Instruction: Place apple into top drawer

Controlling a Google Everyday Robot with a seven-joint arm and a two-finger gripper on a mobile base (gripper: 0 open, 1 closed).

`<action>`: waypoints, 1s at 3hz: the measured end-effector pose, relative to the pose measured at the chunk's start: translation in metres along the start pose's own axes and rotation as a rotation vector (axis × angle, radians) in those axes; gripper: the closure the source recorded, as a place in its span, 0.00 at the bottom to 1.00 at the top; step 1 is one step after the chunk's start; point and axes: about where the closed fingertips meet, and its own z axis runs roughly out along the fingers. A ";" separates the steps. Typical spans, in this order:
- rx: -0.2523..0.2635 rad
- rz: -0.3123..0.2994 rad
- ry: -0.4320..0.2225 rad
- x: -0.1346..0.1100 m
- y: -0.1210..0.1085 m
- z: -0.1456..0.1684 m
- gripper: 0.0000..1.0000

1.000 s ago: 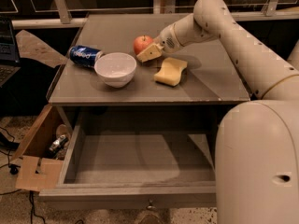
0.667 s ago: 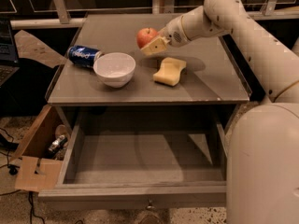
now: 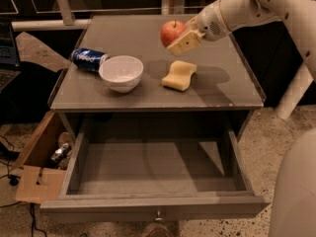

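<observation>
**Apple aloft over the tabletop, drawer open below**

Clamped between the fingers of the gripper (image 3: pixel 177 39): the apple (image 3: pixel 172 31), lifted off the table (image 3: pixel 232 90), over its back half, with a faint shadow beneath. Only one finger (image 3: pixel 185 42) in plain sight, under and to the right of the fruit; the other hidden behind it. Arm (image 3: pixel 247 6) cut off at the upper right corner. At the right edge, a pale rounded body, mostly out of frame.

In front of the apple and apart from it, a yellow sponge (image 3: pixel 179 75). Further left, a white bowl (image 3: pixel 121 73) just beside a blue can (image 3: pixel 89 59) on its side.

Pulled out beyond the table's front edge: the top drawer (image 3: pixel 148 207), wide floor open from above, low walls all round, small knob (image 3: pixel 159 215) on the front. Left of it, a cardboard box (image 3: pixel 34 172), contents hard to make out.
</observation>
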 end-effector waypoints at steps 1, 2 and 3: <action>-0.073 -0.033 -0.003 0.002 0.042 -0.037 1.00; -0.051 -0.064 -0.023 0.002 0.096 -0.086 1.00; 0.087 -0.127 -0.051 -0.021 0.137 -0.119 1.00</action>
